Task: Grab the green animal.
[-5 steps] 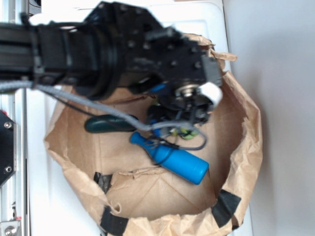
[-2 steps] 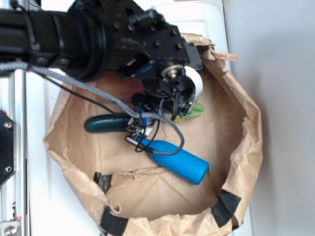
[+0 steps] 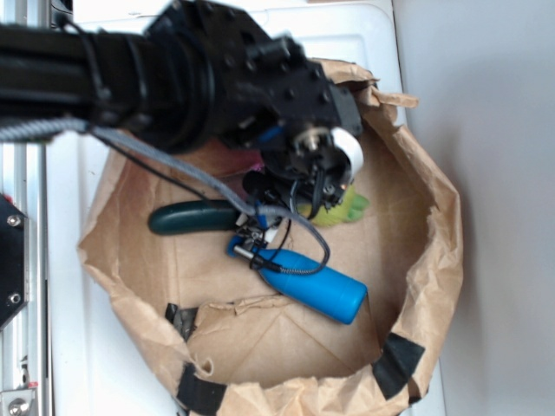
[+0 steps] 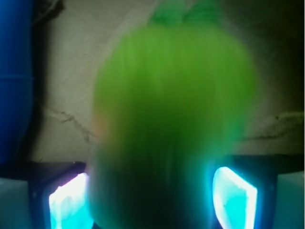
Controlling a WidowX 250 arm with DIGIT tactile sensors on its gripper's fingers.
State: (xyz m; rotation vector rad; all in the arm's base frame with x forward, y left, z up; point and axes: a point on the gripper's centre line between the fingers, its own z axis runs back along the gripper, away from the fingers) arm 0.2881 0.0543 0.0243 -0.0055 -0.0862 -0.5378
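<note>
Wrist view: jaws flank green animal (image 4: 174, 124).

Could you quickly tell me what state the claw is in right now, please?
Claw: the green animal sits between its two fingers, apparently gripped, though blur hides the actual contact.

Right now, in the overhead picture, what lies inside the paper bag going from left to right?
Dark green cucumber-shaped object → blue bottle → green plush animal, partly under the black gripper → the bag's right wall.
</note>
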